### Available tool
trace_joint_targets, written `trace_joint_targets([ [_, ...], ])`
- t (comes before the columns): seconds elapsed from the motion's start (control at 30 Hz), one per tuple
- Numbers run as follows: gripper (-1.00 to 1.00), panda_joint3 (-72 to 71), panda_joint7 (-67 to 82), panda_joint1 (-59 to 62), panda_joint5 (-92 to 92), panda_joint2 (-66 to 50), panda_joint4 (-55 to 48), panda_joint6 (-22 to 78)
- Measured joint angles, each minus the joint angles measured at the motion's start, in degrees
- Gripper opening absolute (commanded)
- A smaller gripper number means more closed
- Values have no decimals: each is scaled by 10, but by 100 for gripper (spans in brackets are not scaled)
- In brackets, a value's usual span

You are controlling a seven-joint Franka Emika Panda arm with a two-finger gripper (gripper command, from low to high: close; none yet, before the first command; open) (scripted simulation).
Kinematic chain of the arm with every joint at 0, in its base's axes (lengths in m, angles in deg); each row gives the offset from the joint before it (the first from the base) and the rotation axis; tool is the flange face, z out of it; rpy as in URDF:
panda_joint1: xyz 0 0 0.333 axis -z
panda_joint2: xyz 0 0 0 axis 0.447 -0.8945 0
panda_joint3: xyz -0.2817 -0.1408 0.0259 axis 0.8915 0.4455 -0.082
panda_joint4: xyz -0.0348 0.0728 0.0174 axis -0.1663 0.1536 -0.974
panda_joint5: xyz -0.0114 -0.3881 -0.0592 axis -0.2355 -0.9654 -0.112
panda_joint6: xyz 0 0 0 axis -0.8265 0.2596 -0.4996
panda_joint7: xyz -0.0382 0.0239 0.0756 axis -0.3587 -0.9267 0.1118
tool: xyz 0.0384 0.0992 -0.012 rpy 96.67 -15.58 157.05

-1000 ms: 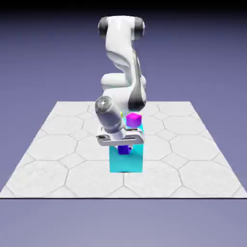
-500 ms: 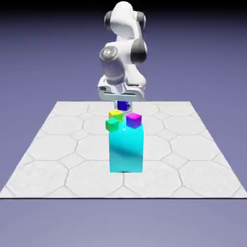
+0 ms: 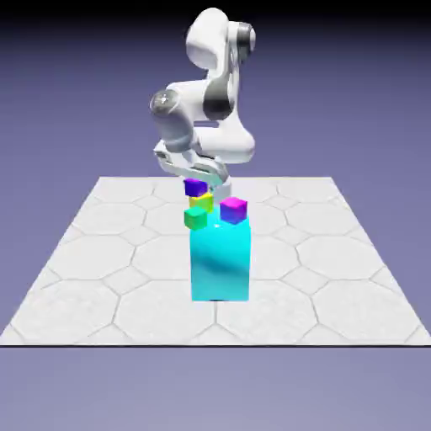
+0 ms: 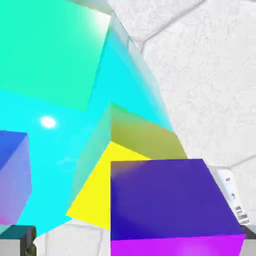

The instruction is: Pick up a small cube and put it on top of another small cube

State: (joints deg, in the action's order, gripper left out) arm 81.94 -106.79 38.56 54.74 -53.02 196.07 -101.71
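Ann: "Right at the claw (image 4: 133,244), the fingers are spread wide! It's let go: the dark violet cube (image 4: 167,200) lies between the tips in the hand view, with a broad gap to the left tip."

Bob: "And the right tip?"

Ann: "Very close to a corner of the cube there; I can't call whether they touch."

Bob: "Where's that violet cube against the yellow cube (image 3: 202,202)?"

Ann: "Just above it in the exterior view, a touch to the left, edges meeting in the picture! The hand view has it hiding part of the yellow one, the two turned differently. Full contact, I can't confirm."

Bob: "Moving outward, the green cube (image 3: 195,219) is in front of the yellow, towards the camera, and the magenta cube (image 3: 234,210) is over on the exterior view's right."

Ann: "Big fellow here, the tall cyan block (image 3: 220,261), standing upright on the pale tiled counter (image 3: 337,286)!"

Bob: "And above it all, the white arm (image 3: 202,101) bends over, its hand tilted, behind the block as the exterior camera sees it."
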Motion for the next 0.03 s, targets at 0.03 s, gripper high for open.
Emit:
trace_joint_targets([
  [0.03,100,1,-1,1,-1,-3,-21,18],
])
